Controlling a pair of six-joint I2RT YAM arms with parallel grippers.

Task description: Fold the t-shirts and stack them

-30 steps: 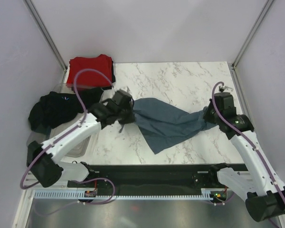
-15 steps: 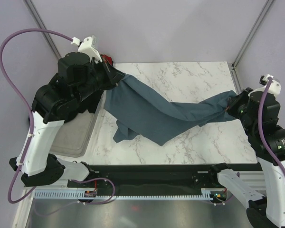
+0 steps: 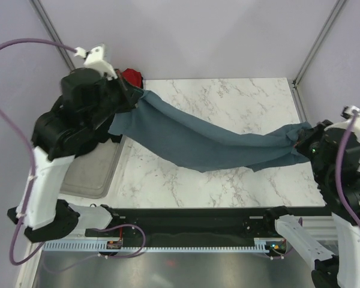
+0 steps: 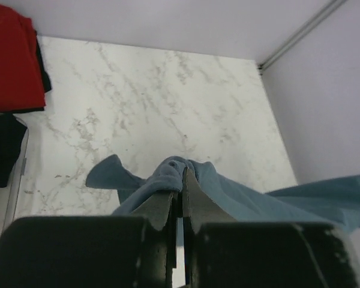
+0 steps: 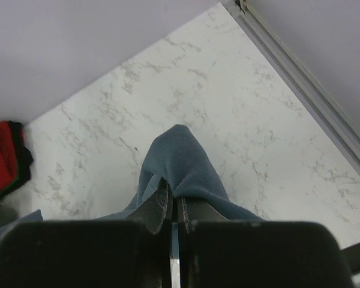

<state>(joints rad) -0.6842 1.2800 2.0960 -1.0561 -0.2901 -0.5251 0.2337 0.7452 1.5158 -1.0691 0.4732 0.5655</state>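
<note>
The slate blue-grey t-shirt (image 3: pixel 198 144) hangs stretched in a sagging band above the marble table, held at both ends. My left gripper (image 3: pixel 135 96) is raised at the back left and shut on its left end (image 4: pixel 168 171). My right gripper (image 3: pixel 300 139) is raised at the right edge and shut on its right end (image 5: pixel 183 156). The red t-shirt (image 3: pixel 131 77) lies folded at the back left corner, mostly behind my left arm; the left wrist view shows it (image 4: pixel 12 60) flat. A black t-shirt (image 4: pixel 3 150) lies in a heap in front of it.
The clear grey plastic tray (image 3: pixel 96 174) sits at the left edge of the marble table (image 3: pixel 228 102), partly under my left arm. Purple walls with metal corner posts (image 3: pixel 315 42) close in the back and sides. A black rail (image 3: pixel 192 219) runs along the near edge.
Both arms have lifted and pulled apart, the left toward the back left, the right toward the right edge. The blue-grey t-shirt went from a twisted band low across the table to a sagging band in the air.
</note>
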